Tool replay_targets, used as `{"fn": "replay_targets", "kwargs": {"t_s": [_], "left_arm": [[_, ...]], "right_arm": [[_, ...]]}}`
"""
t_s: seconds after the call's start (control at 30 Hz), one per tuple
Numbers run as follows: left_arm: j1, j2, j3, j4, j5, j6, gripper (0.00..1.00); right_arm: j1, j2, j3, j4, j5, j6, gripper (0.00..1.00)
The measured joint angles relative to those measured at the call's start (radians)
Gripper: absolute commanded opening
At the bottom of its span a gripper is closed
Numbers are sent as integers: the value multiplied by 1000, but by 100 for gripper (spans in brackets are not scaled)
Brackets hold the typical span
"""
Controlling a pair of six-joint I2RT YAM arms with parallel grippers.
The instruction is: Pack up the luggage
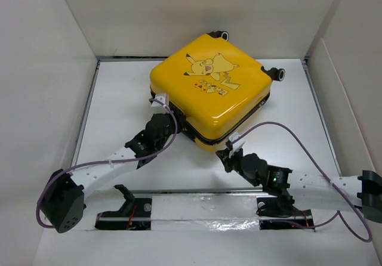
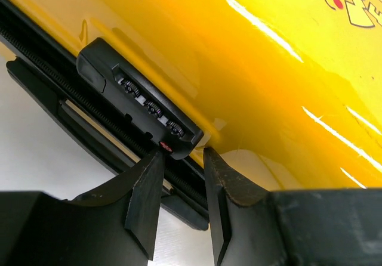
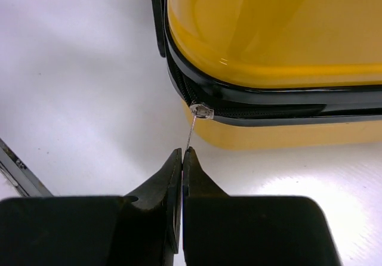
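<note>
Toward the far middle of the tabletop (image 1: pixel 122 93) lies the luggage (image 1: pixel 212 90), flat on its side with both yellow shells brought together, printed face up, wheels pointing away from the arms. At its near corner the right fingers (image 3: pixel 170 179) are pinched tight on the thin metal zipper pull (image 3: pixel 190 133), apparently so the slider (image 3: pixel 201 110) can be drawn along the zipper track and seal the case. On the left edge, the left fingers (image 2: pixel 146 188) stand narrowly apart with the end of the black combination lock (image 2: pixel 140 99) between their tips. They seem placed there to steady the shell against the zipper's tug.
</note>
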Motion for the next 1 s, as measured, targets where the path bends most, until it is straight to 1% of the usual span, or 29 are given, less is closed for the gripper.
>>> {"fn": "replay_targets", "kwargs": {"t_s": [0.1,0.27,0.37,0.4,0.43,0.5,0.53,0.57,0.6,0.67,0.73,0.8,0.83,0.9,1.0], "left_arm": [[-6,21,-11,35,-14,-13,29],[-14,26,-37,86,-35,-34,29],[-19,-4,-45,74,-50,-36,32],[-22,-24,-49,67,-58,-36,35],[-27,-51,-51,63,-67,-37,44],[-27,-129,-50,51,-97,-40,50],[-13,-176,-50,51,-107,-43,55],[17,-225,-50,52,-122,-50,58],[56,-267,-50,53,-131,-55,58],[154,-337,-50,61,-153,-75,61],[248,-363,-50,73,-166,-104,62],[351,-359,-49,90,-143,-138,63],[404,-341,-47,97,-125,-156,63],[526,-258,-31,119,-47,-203,61],[685,-45,55,150,105,-275,59]], "right_arm": [[19,111,28,57,49,51,0],[41,399,122,286,125,114,0],[45,531,197,357,166,119,0],[49,555,213,370,177,119,0],[55,571,220,382,185,120,0],[61,582,220,400,189,126,0],[64,579,216,406,187,132,0],[67,571,204,416,185,137,0],[69,561,187,423,183,141,0],[70,510,136,431,161,152,0],[74,442,85,426,144,163,0],[75,376,52,401,129,171,0],[75,349,43,381,122,173,0],[75,304,39,341,112,174,0],[75,270,34,295,98,174,0]]}}
